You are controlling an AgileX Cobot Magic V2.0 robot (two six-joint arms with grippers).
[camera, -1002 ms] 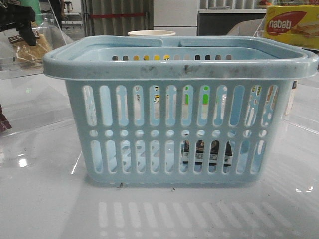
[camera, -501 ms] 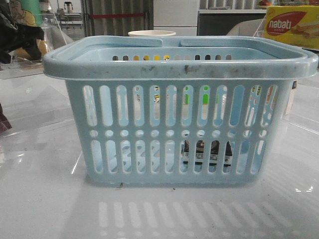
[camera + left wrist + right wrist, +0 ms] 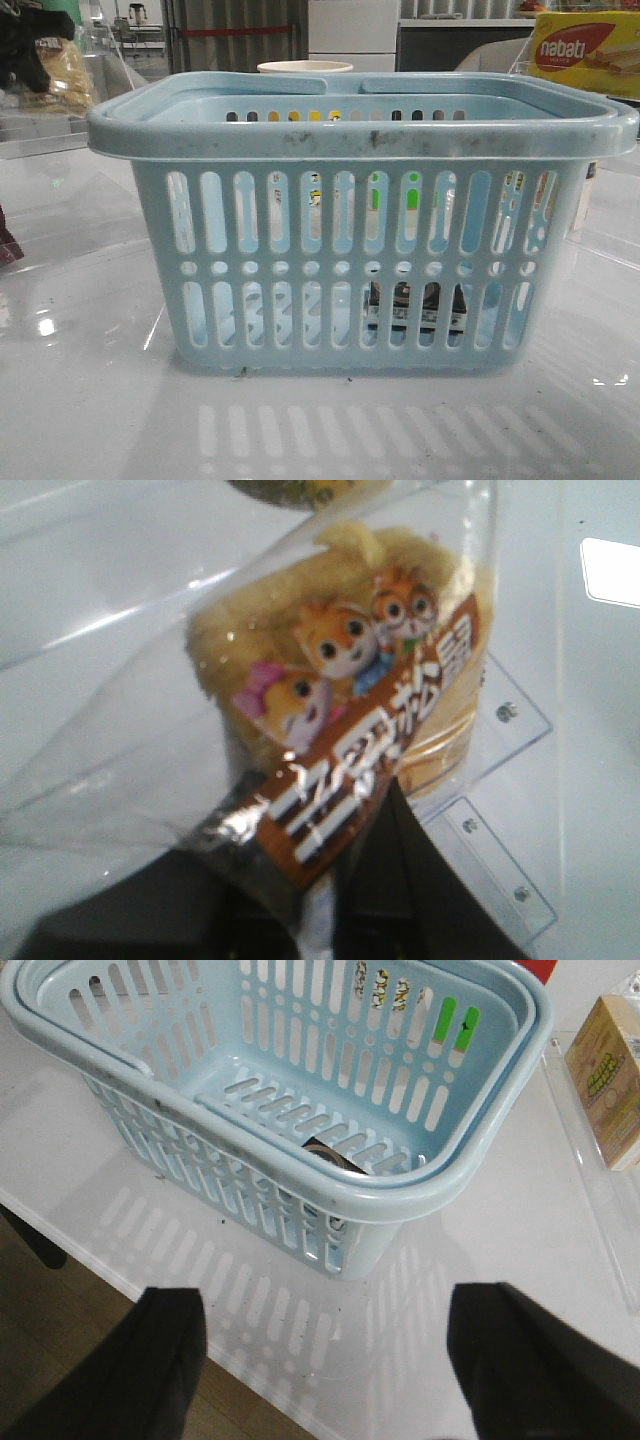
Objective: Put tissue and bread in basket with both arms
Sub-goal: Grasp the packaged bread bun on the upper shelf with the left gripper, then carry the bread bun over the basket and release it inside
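The pale blue basket [image 3: 360,130] stands in the middle of the table; it also shows in the right wrist view [image 3: 400,1185]. The black-and-white tissue [image 3: 415,305] lies on the basket's floor and shows through the slots, and partly in the right wrist view [image 3: 335,1155]. My left gripper [image 3: 30,50] is at the far left, behind the basket, and holds the bagged bread [image 3: 65,72] in the air. In the left wrist view the gripper [image 3: 310,900] is shut on the bag's brown label end, below the bread [image 3: 330,630]. My right gripper [image 3: 350,1370] is open and empty, above the table in front of the basket's corner.
A yellow-and-red nabati box [image 3: 585,50] stands at the back right. A white cup [image 3: 305,68] is behind the basket. A clear plastic tray [image 3: 500,770] lies under the bread. A tan carton [image 3: 610,1080] stands beside the basket. The table edge [image 3: 100,1270] is near my right gripper.
My left gripper has shifted with the bread at the far left; the bread hangs a little higher now. The basket and the tissue have not moved.
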